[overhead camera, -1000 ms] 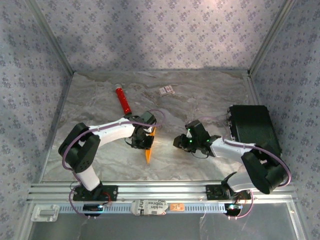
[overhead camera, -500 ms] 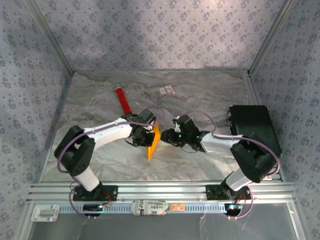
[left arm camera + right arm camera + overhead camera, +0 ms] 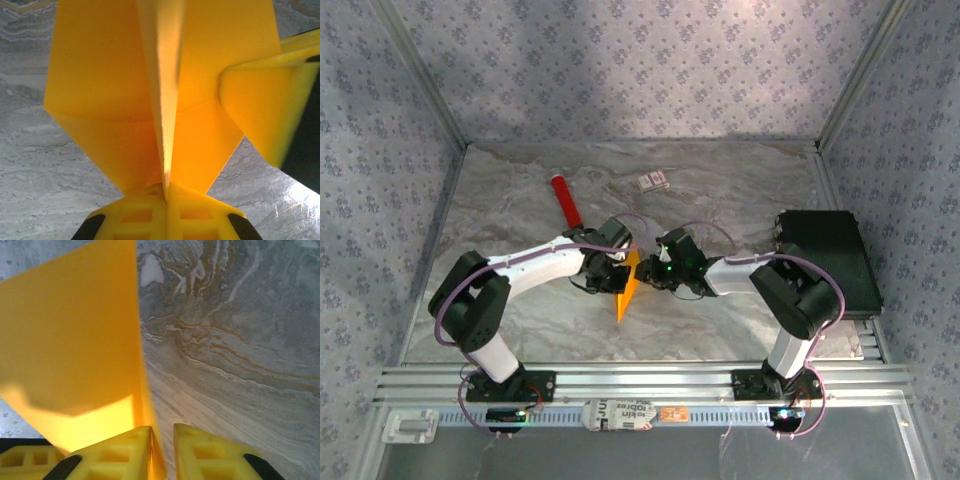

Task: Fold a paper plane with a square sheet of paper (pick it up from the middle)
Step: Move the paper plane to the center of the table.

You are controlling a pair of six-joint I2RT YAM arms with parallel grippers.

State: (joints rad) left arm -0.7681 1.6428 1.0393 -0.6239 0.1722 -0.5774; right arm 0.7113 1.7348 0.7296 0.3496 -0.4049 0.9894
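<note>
Paper plane (image 3: 627, 285), part-folded, is held edge-up at the middle of the table (image 3: 740, 190), between the arms. Left pincer (image 3: 166, 195) is clamped on its centre ridge. Right pincer (image 3: 162, 436) straddles one wing's edge; whether it pinches, I cannot tell. Wing-folding looks in hand; next, the right must grip firmly and crease without tearing.

White arms (image 3: 535, 260), purple cables (image 3: 442, 305), yellow claws (image 3: 166, 192) (image 3: 162, 435)
</note>
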